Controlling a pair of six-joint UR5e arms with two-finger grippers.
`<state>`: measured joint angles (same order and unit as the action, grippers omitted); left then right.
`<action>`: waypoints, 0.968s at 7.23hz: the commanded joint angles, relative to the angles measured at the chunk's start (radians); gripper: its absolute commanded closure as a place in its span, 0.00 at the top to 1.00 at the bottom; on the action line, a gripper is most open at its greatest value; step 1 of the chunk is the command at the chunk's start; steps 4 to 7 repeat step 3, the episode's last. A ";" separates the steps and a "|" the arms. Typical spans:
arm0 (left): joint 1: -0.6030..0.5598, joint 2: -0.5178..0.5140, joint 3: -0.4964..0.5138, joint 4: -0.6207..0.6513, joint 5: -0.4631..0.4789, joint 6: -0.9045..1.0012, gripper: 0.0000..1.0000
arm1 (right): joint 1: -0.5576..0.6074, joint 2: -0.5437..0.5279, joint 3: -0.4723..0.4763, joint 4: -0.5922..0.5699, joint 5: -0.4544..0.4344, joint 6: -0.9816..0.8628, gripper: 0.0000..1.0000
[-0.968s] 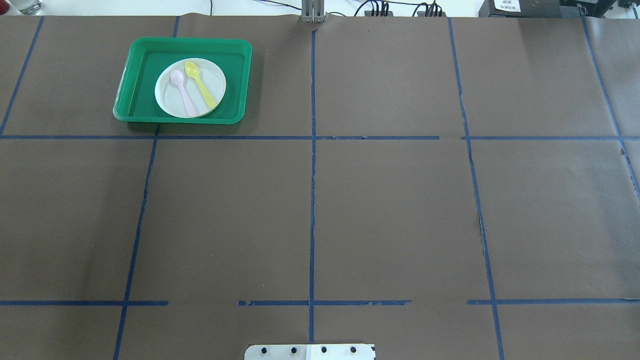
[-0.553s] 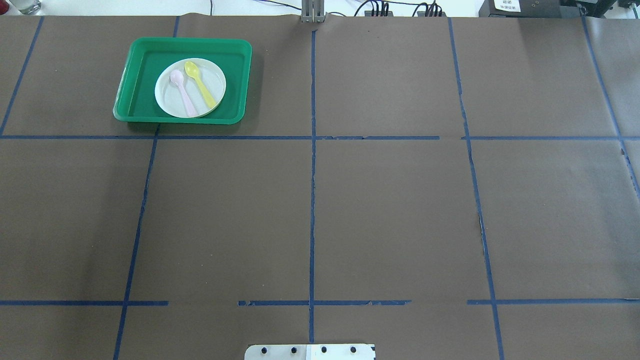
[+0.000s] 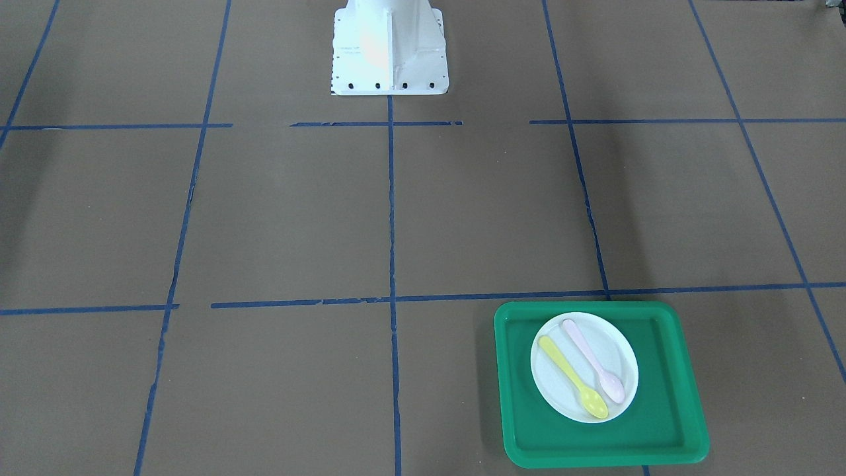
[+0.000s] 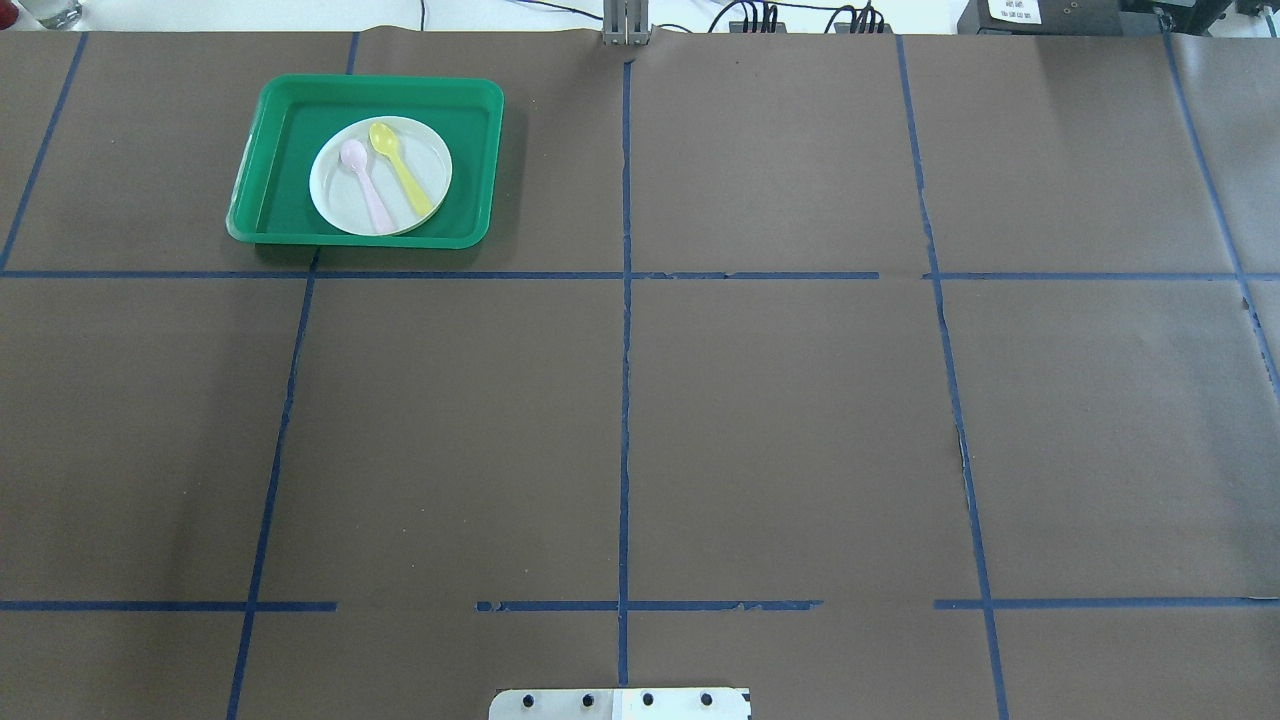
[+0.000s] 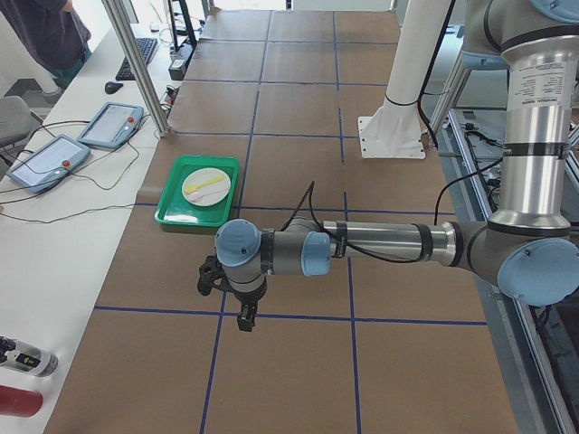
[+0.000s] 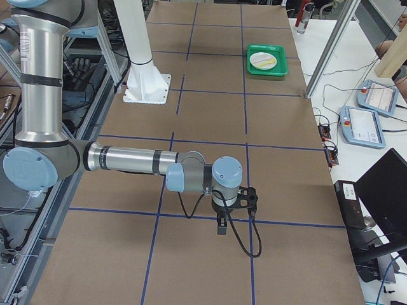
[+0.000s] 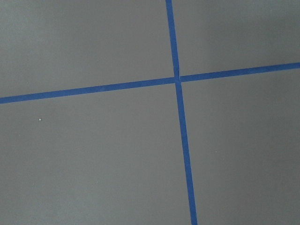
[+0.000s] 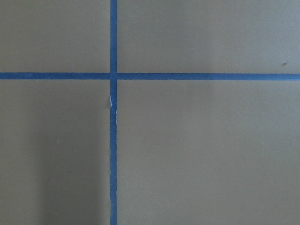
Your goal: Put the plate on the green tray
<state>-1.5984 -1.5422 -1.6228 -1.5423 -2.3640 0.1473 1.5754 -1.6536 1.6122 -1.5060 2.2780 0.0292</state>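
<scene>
The white plate [image 4: 335, 190] lies inside the green tray [image 4: 290, 110] at the table's far left, with a pink spoon [image 4: 365, 190] and a yellow spoon [image 4: 402, 175] on it. The front-facing view shows the plate [image 3: 618, 350] and the tray [image 3: 661, 396] the same way. My left gripper [image 5: 245, 318] shows only in the exterior left view, hanging well above the table, far from the tray [image 5: 176, 214]. My right gripper [image 6: 220, 227] shows only in the exterior right view, far from the tray [image 6: 267, 71]. I cannot tell whether either gripper is open or shut.
Brown paper with blue tape lines [image 4: 625, 350] covers the table. The robot's white base [image 3: 388, 53] stands at the middle of the near edge. Both wrist views show only paper and crossing tape [image 7: 177, 78]. Tablets [image 5: 109, 125] lie on the side bench.
</scene>
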 commanded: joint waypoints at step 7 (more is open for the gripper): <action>0.002 -0.002 0.004 -0.002 -0.001 0.000 1.00 | 0.000 0.000 0.000 0.000 0.000 0.000 1.00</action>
